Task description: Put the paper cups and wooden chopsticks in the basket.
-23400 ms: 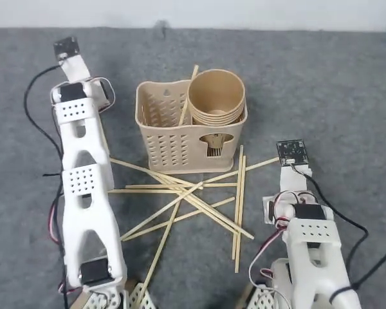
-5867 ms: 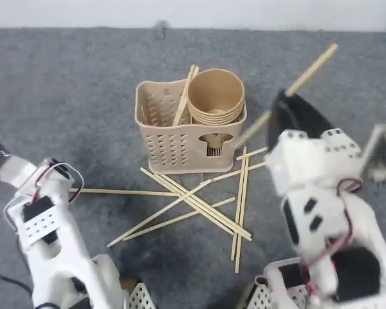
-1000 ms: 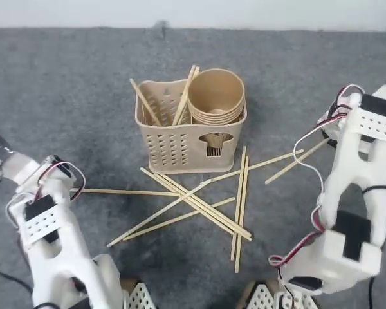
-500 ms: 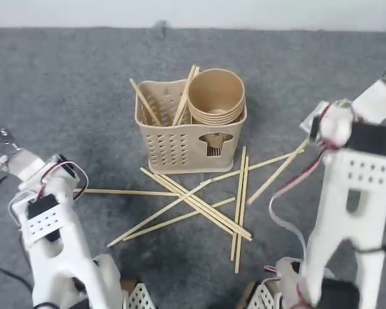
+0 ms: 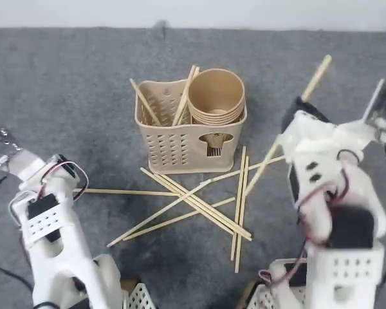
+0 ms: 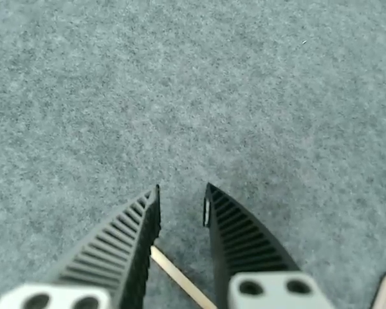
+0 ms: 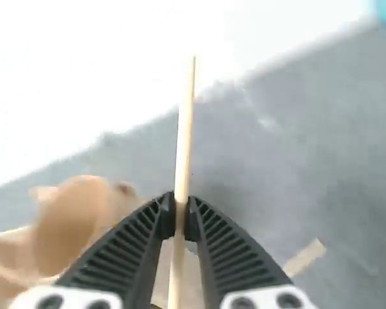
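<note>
Paper cups [image 5: 216, 96] stacked in basket [image 5: 174, 148]; chopsticks [image 5: 194, 203] scattered beside

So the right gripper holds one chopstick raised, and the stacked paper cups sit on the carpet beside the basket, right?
One thing is off: the paper cups sit stacked inside the basket, not beside it, as the high view shows. The right gripper does hold one chopstick raised.

The right claw [image 7: 179, 215] has lifted a chopstick [image 7: 185, 116] off the carpet [image 5: 83, 96].
</note>
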`<state>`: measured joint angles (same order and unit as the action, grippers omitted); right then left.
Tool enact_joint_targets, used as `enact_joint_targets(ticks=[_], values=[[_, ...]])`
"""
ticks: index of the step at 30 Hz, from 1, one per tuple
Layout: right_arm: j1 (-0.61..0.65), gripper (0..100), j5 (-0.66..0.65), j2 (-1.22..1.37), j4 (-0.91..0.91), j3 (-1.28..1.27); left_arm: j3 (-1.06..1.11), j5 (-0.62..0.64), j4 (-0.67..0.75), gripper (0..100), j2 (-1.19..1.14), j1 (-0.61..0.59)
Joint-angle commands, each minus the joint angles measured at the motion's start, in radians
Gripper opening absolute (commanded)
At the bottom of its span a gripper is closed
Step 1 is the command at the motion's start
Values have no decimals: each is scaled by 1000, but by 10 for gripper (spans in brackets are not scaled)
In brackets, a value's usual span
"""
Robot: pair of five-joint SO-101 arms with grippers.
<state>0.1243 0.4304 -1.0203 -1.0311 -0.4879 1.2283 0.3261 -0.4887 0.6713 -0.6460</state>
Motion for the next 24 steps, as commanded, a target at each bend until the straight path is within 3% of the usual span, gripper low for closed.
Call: enact_joint_targets(ticks=[1,15,24], values=[[104,7,-23,-79,134,6,-4,-14,20,105,6,8],[337,8,-25,-24,820,-135,-4,-14,20,105,6,6],[337,8,-25,326,997,11,-5,-14,26,105,6,11]])
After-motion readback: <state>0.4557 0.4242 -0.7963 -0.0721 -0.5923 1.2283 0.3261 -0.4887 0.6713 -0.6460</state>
